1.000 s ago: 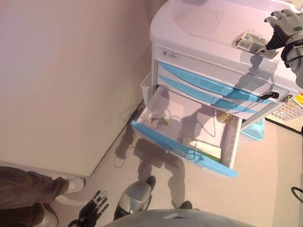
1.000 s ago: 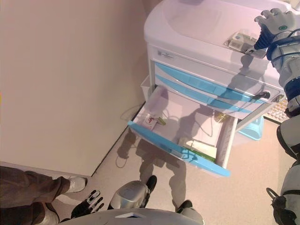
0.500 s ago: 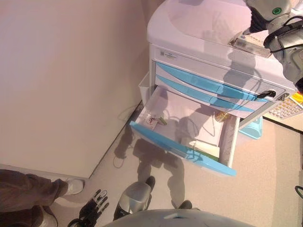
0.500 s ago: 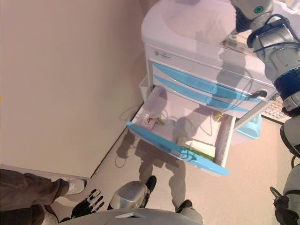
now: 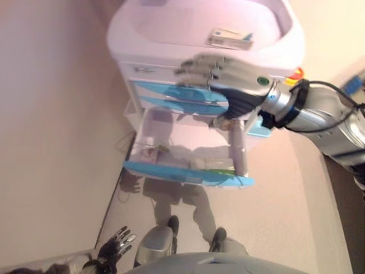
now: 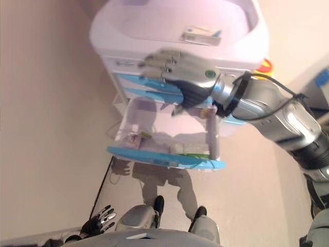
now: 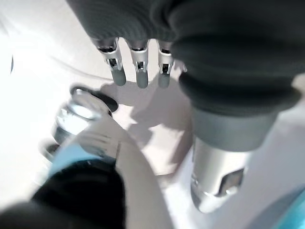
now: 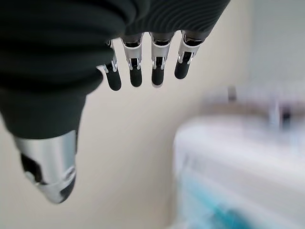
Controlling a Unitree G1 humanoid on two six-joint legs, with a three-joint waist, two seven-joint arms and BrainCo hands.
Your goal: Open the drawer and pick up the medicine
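1. While the drawer (image 5: 188, 165) stands pulled out from the lower front of the cabinet (image 5: 171, 34), the right hand (image 5: 228, 83) hangs in the air in front of the cabinet's upper blue drawer fronts, above the open drawer; its fingers are straight and spread, and it holds nothing.
2. A flat medicine packet (image 5: 229, 39) lies on the cabinet top, beyond the right hand and a little towards the robot's right; its long axis runs across the cabinet, roughly parallel to the drawer front.
3. Inside the drawer, a small item (image 5: 151, 151) sits at the end towards the robot's left, and what looks like a pale box with a green edge (image 5: 214, 165) lies just behind the drawer's blue front, towards the robot's right; both are too blurred to name surely.
4. The left hand (image 5: 117, 245) hangs low, well apart from the cabinet and beside the robot's leg, its fingers loose and empty.
5. The right hand is by far the nearer to the cabinet.
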